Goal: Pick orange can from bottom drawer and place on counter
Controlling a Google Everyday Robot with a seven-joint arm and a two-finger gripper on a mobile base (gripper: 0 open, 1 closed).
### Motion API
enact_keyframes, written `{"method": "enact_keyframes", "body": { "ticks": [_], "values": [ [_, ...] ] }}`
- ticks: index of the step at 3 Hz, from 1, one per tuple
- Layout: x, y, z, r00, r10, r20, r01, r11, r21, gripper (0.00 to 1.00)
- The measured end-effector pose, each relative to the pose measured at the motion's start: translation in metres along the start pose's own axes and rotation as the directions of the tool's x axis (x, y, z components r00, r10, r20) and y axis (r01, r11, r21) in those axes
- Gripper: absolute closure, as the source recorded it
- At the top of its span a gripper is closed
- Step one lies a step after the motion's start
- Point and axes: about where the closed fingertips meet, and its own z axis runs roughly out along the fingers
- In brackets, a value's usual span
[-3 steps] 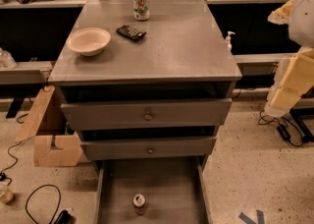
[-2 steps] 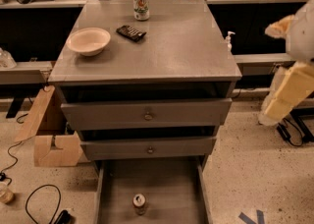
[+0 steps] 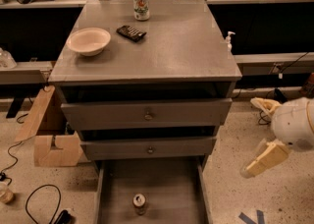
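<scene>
Orange can (image 3: 140, 202) stands clear of bottom drawer (image 3: 167, 186) walls; pincer (image 3: 260, 139) off right, grip unclear.

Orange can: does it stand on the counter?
No, the orange can stands in the bottom drawer, while the pincer hangs low beside the cabinet.

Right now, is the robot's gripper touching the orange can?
Apart. In the camera view the gripper hangs over the floor right of the cabinet, while the can stands inside the bottom drawer, a wide gap between.
</scene>
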Motion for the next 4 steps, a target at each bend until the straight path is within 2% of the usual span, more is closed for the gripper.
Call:
{"method": "enact_keyframes", "body": {
  "ticks": [1,2,3,4],
  "values": [
    [0.024,-0.010,0.029,0.971,0.063,0.231,-0.078,0.9954,0.056,0.00],
    [0.039,-0.011,0.038,0.925,0.036,0.377,-0.066,0.9957,0.065,0.00],
    [0.038,-0.011,0.038,0.926,0.037,0.376,-0.066,0.9957,0.066,0.00],
    [0.049,-0.002,0.084,0.924,0.010,0.383,-0.028,0.9988,0.041,0.00]
  ]
}}
